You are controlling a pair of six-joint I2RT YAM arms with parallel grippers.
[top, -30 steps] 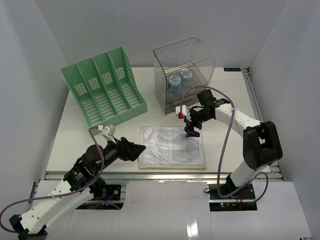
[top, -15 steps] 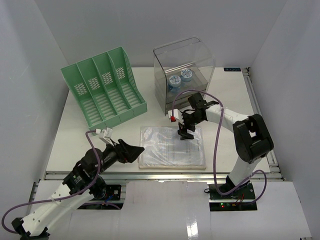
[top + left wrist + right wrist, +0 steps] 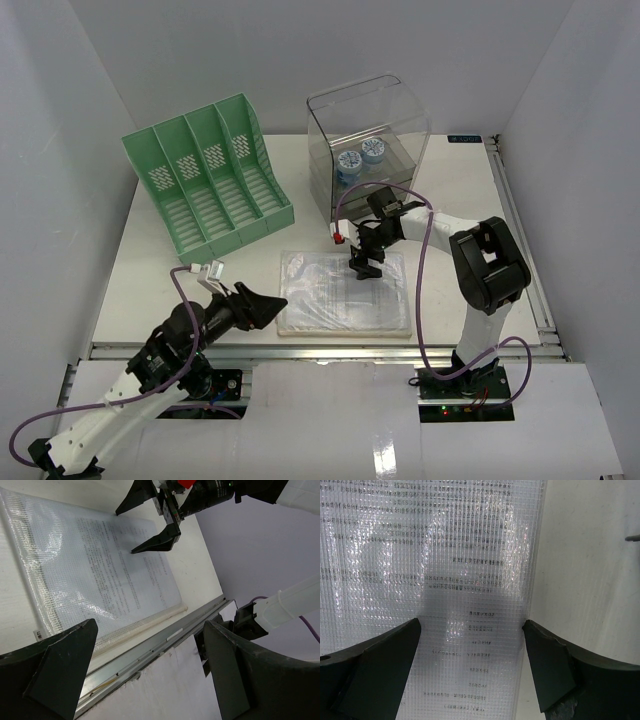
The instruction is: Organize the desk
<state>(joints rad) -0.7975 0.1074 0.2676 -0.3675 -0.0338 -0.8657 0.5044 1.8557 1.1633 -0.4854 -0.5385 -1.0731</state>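
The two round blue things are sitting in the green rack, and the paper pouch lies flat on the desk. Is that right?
Not quite. The round blue things sit inside the clear box, not the green rack; the top view shows it. The pouch does lie flat on the desk.

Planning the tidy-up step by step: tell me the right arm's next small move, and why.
Probably close the right pincer on the edge of the document pouch. Its jaws stand open down at the pouch's far edge, and the pouch lies flat on the desk, gripped by neither arm.
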